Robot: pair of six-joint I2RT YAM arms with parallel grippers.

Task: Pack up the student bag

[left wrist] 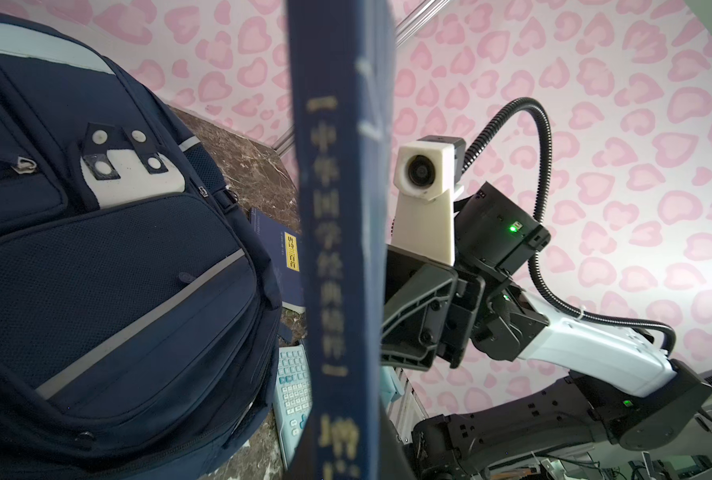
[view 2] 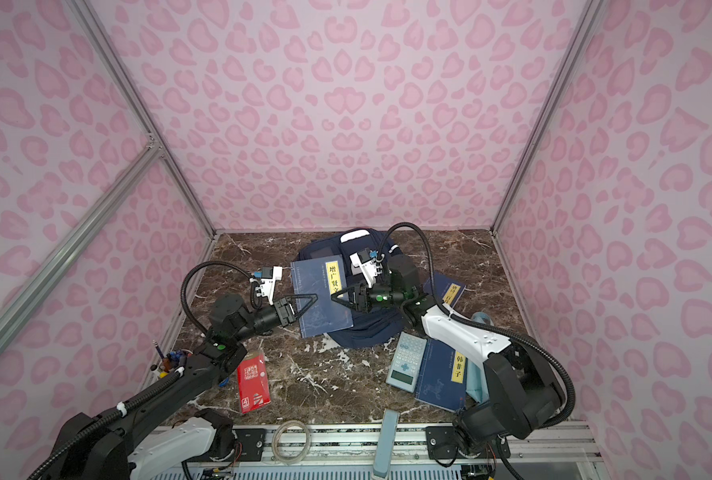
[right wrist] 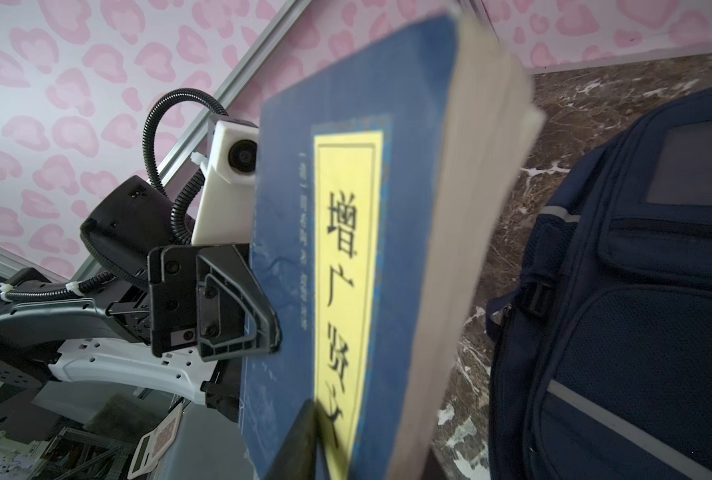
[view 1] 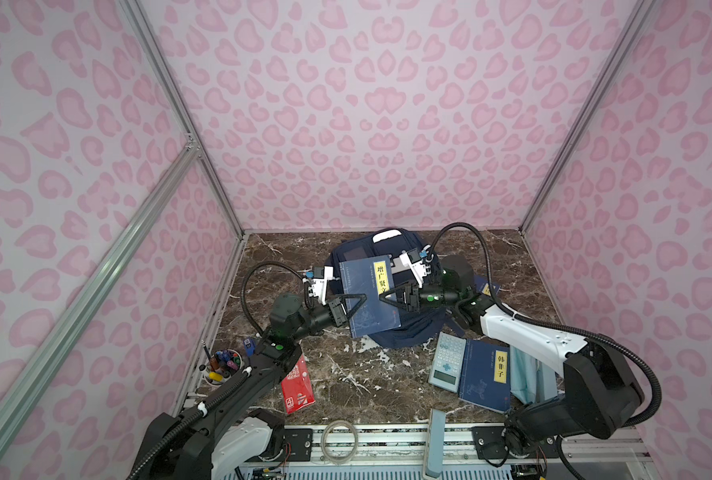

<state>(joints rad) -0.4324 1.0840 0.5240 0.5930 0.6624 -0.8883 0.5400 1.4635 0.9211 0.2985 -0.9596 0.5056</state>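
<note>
Book [view 1: 364,278] clamped by left fingers [right wrist: 225,266], grip of right fingers [left wrist: 414,307] unclear, student bag [left wrist: 117,270] beneath

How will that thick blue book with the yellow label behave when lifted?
Thick blue yellow-labelled book: probably fairly stiff, since it hardly sags held at one edge by the left hand. Its loose page edges might splay.

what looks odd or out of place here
The blue book hangs tilted in the air over the student bag, pinched by the left gripper with the right gripper at its opposite edge; the bag lies front-up with no opening showing.
</note>
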